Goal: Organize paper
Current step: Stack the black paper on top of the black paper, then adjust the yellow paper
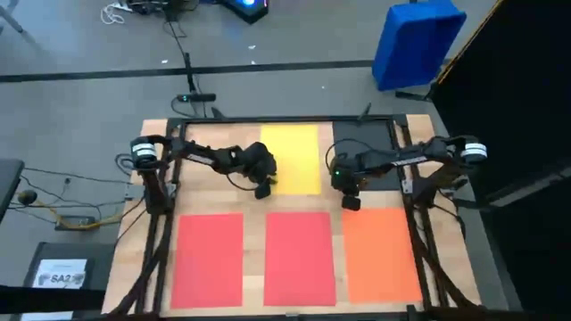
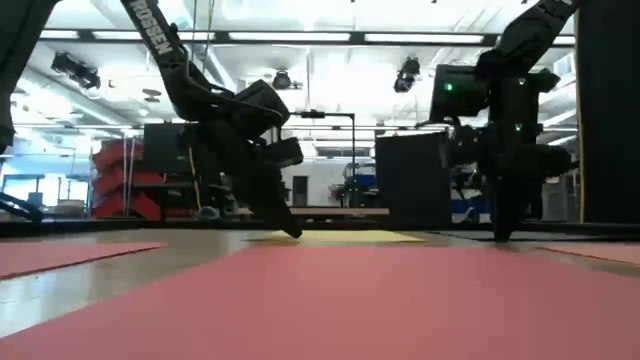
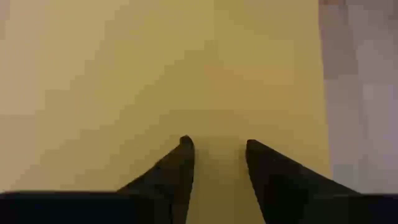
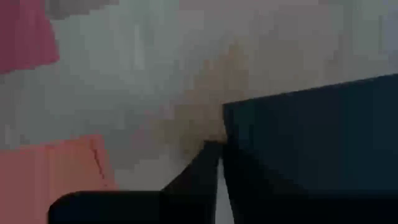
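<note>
The left gripper [image 1: 263,190] stood at the yellow sheet's [image 1: 294,156] near left corner, its tips down on the sheet's edge; in the left wrist view its fingers [image 3: 180,171] were parted a moderate way, with yellow paper [image 3: 155,74] showing between and beyond them and nothing visibly pinched. The right gripper [image 1: 351,202] stood right of the yellow sheet, at the near corner of the dark sheet [image 1: 370,147], fingers [image 4: 202,174] pressed together and holding nothing, their tips just at that sheet's corner [image 4: 311,137]. The dark sheet lay just right of the yellow one in the far row. Nearer than the yellow sheet lay three more: a red sheet [image 1: 207,259] to its left, a second red sheet [image 1: 300,259] straight in front of it, and an orange sheet [image 1: 381,254] to its right. A blue bin [image 1: 417,43] stood on the floor beyond the table [image 1: 196,201], far right of the yellow sheet; its contents could not be made out.
</note>
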